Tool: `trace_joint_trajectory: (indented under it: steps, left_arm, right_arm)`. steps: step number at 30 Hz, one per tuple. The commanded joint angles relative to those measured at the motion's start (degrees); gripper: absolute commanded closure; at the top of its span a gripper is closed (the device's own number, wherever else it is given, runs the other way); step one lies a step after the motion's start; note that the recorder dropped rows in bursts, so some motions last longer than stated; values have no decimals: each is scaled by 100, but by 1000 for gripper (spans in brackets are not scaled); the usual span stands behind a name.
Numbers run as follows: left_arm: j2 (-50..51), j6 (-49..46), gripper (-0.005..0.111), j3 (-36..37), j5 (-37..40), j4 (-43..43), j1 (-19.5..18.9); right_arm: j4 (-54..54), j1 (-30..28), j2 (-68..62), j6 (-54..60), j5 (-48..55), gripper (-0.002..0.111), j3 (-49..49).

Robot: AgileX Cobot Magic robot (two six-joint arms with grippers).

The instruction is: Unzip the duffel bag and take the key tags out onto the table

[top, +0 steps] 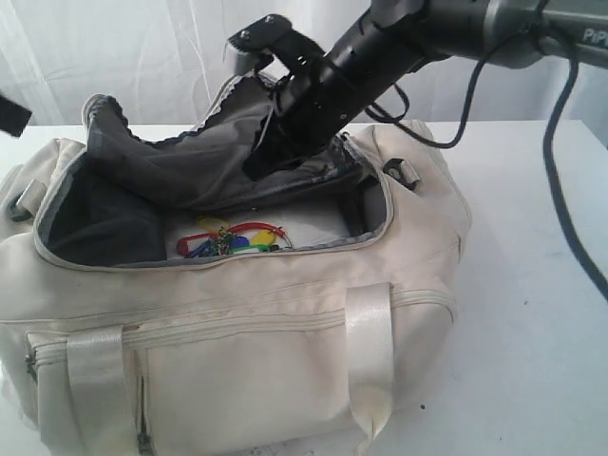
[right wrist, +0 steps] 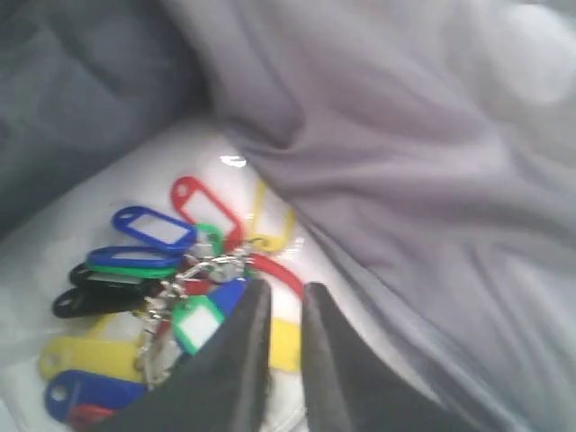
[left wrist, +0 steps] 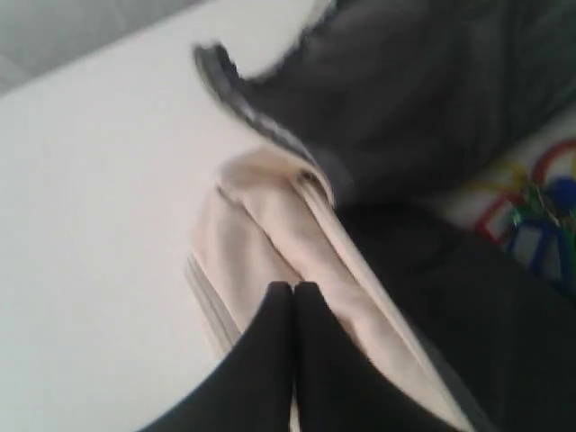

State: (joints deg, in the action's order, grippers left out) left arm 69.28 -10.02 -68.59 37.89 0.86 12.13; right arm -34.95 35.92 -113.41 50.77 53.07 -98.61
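- The key tags [top: 233, 239] lie on the pale floor of the duffel bag [top: 237, 361], near the middle of the unzipped top opening and just inside its near edge.
- They are not yet on the table [top: 532, 332].
- The bunch is probably light: thin, stiff plastic tags on metal rings [right wrist: 193, 270], so it should come up as one loose, dangling cluster.
- The plastic looks smooth and may slip (a flat tag could slide out of a shallow pinch).
- A hold at the ring cluster, or across the red tag [right wrist: 202, 205] close to its ring, seems safest.
- In the exterior view the bunch is spread left to right, along the bag's own long axis and parallel to the zipper edge.
- Single tags fan out from the rings in all directions, so the bunch has no one heading.
- The right gripper [right wrist: 286, 292] is over the bag's opening, well above the tags, its jaws a narrow slit apart with nothing between them.
- The dark lining flap [top: 190, 161] drapes over the far side of the opening, close beside the right arm, and could catch on a lift.
- The left gripper [left wrist: 293, 290] has its jaws pressed together over the bag's cream left end, pinching nothing that I can see.
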Motion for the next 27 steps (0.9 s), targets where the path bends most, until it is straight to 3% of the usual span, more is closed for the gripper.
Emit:
trace_joint_trajectory:
  steps: [1,4,7,19,22,27]
  left_arm:
    - [-71,65,107,-20,1085,-86,-11]
    - [-71,65,107,-1,1288,13,-11]
    - [-71,65,107,114,1096,12,-11]
    - [-71,65,107,401,921,-376,-11]
    - [-71,-56,107,401,921,-432,-11]
    - [-71,-94,107,401,921,-557,-11]
  right_arm:
    - [230,327,-221,13,48,73,-18]
    - [609,446,-328,-77,21,49,-18]
    - [828,502,-415,-216,-112,35,-18]
    - [1084,561,-1042,-351,-392,32,-18]
    - [1137,573,-1171,-480,-611,42,-18]
    - [1552,584,-1074,-1160,-1138,90,-18]
